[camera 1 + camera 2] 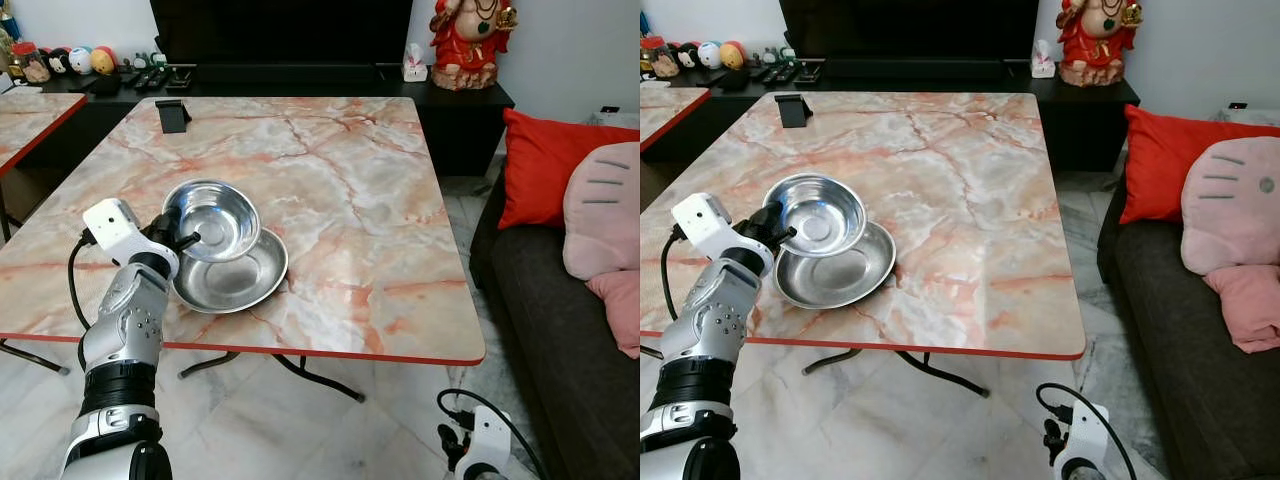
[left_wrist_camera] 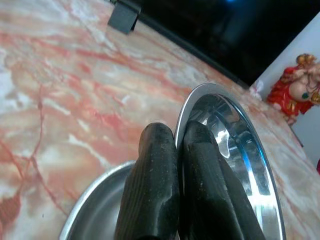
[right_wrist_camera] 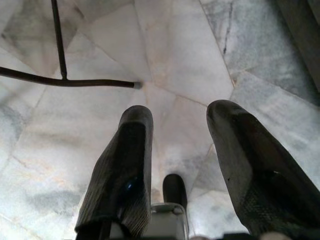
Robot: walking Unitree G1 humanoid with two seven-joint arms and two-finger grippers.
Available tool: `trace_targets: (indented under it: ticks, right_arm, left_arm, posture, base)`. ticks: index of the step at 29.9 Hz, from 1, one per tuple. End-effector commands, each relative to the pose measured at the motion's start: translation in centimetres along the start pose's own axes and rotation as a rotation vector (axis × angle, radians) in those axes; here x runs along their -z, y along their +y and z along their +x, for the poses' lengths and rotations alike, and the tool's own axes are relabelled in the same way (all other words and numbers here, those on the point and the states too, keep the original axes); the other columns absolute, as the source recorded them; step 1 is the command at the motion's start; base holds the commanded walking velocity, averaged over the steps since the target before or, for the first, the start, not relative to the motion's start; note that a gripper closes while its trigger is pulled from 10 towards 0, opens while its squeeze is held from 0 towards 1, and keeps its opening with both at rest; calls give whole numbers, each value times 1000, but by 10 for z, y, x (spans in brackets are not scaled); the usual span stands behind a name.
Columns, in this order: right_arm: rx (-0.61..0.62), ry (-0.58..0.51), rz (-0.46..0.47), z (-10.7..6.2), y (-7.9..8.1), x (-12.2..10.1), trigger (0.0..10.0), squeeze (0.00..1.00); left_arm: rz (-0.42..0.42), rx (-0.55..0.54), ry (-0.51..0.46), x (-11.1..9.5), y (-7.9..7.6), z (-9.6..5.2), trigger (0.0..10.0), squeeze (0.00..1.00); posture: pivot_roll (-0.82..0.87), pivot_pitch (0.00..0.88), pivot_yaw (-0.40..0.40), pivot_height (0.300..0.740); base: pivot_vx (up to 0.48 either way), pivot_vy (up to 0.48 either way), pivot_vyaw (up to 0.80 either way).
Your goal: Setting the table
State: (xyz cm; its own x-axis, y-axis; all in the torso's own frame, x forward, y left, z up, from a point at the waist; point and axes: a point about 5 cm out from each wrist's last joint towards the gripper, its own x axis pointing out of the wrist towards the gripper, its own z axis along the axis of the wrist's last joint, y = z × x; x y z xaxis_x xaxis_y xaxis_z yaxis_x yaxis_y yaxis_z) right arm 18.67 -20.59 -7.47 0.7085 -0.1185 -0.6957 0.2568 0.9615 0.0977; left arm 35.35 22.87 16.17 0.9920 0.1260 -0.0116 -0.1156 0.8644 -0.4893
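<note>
Indoors, marble table (image 1: 330,190) beside sofa (image 1: 560,300), two steel bowls at table's seven o'clock: tilted bowl (image 1: 212,218) pinched by left gripper (image 1: 183,240) over flat bowl (image 1: 235,275); right gripper (image 3: 182,150) spread above floor (image 3: 175,65).

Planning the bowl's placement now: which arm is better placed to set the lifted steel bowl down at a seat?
Left. Its end effector is shut on the upper bowl, tilted above the lower bowl. The right end effector hangs open over the floor.
</note>
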Motion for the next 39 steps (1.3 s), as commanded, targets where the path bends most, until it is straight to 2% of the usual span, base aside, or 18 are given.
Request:
trace_targets:
  ticks: [1,12,16,29,39]
  right_arm:
    - [8,23,4,-1,-1,5,10000,0]
    - [22,23,11,-2,-5,6,10000,0]
    - [17,18,13,-2,-3,6,10000,0]
    - [7,14,18,-2,0,5,10000,0]
    - [5,16,15,-2,0,6,10000,0]
  left_arm:
    - [-25,-41,40,7,7,-1,10000,0]
    - [-26,-81,84,16,6,3,10000,0]
    - [-71,-91,105,19,4,4,10000,0]
    - [-71,-88,148,28,-3,5,10000,0]
    - [-54,-108,168,30,-1,2,10000,0]
  posture:
    - [4,0,29,740]
    - [-7,0,25,740]
    - [-6,0,27,740]
    - [-9,0,29,740]
    - [-8,0,30,740]
  base:
    - [0,0,0]
    - [0,0,0]
    - [0,0,0]
    - [0,0,0]
    - [0,0,0]
